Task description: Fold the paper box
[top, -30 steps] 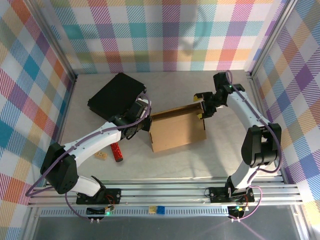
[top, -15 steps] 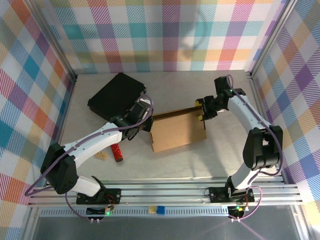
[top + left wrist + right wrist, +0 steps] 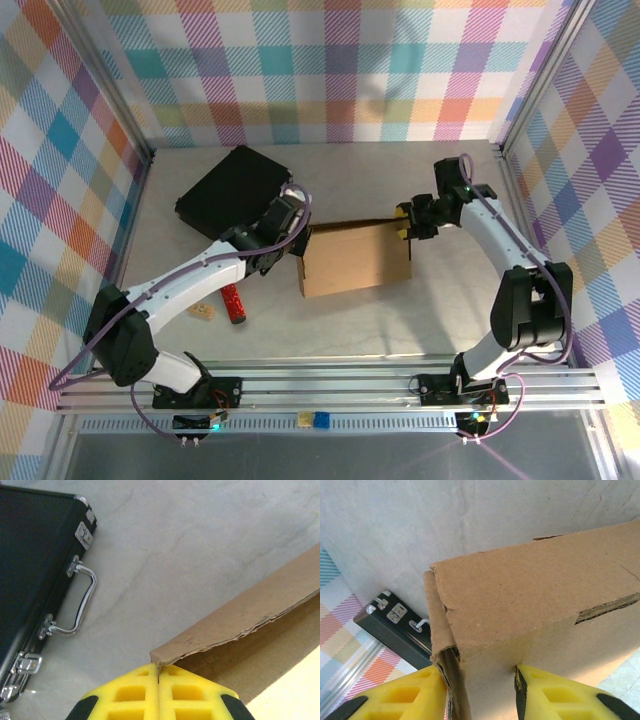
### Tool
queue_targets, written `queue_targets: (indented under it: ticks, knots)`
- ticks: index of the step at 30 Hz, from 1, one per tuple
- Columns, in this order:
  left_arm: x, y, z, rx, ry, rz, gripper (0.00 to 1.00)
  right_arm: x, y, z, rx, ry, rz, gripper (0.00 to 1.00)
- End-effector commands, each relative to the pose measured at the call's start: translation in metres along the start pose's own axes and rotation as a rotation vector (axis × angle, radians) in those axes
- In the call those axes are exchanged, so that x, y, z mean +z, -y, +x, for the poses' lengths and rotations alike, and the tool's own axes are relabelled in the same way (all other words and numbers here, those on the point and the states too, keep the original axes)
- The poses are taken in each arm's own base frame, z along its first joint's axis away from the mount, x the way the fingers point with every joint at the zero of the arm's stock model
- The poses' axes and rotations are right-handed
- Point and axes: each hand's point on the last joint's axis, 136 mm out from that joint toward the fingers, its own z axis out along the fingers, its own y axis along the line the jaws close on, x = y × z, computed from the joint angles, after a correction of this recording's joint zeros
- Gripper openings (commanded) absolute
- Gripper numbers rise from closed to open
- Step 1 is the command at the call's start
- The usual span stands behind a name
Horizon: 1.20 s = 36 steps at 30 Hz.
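The box [image 3: 355, 262] sits on the table [image 3: 350, 330] between the two grippers, one at each end of the same long wall. The left gripper [image 3: 158, 676] is clenched. Its yellow pads press together, with the thin edge of the box's corner pinched at their seam. From there the wall runs up and to the right, away from the pads. To this gripper's left, apart from the box, lies a black case [image 3: 30, 570], its metal handle turned toward the gripper. The right gripper [image 3: 480, 675] straddles the other corner, one pad on each side of the doubled cardboard, still closing, so it does not yet grasp the box. The case's latched edge lies beyond its left pad.
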Motion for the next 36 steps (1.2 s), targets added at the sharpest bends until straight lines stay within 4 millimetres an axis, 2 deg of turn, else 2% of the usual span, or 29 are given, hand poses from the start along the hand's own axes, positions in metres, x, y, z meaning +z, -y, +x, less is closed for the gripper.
queue_targets:
  ticks: [1,6,14,20,25,27,30,34,36]
  knots:
    - [-0.001,0.006,-0.04,0.009,0.116,-0.014,0.0,0.0,0.014,0.002,0.04,0.001,0.027,0.39]
    - [0.007,0.01,-0.068,0.009,0.192,-0.033,0.0,-0.007,0.007,-0.001,0.045,0.037,-0.03,0.36]
    - [0.019,0.011,-0.089,0.001,0.3,-0.048,0.0,-0.024,0.001,-0.001,0.056,0.082,-0.114,0.35]
    - [0.012,0.011,-0.101,-0.048,0.429,-0.025,0.0,-0.039,-0.003,0.001,0.039,0.123,-0.192,0.35]
    - [0.004,0.008,-0.091,-0.087,0.495,-0.001,0.0,-0.046,0.016,0.005,0.043,0.149,-0.232,0.36]
    - [0.003,0.007,-0.08,-0.1,0.51,0.013,0.0,-0.046,0.03,0.007,0.064,0.15,-0.236,0.39]
    - [0.0,0.006,-0.065,-0.1,0.523,0.024,0.0,-0.051,0.039,0.011,0.065,0.155,-0.275,0.46]
    - [-0.005,0.011,-0.053,-0.06,0.533,0.046,0.0,-0.08,0.028,0.018,-0.032,0.203,-0.385,0.6]
    - [-0.004,0.021,-0.045,-0.006,0.522,0.059,0.0,-0.093,0.016,0.022,-0.115,0.23,-0.437,0.65]
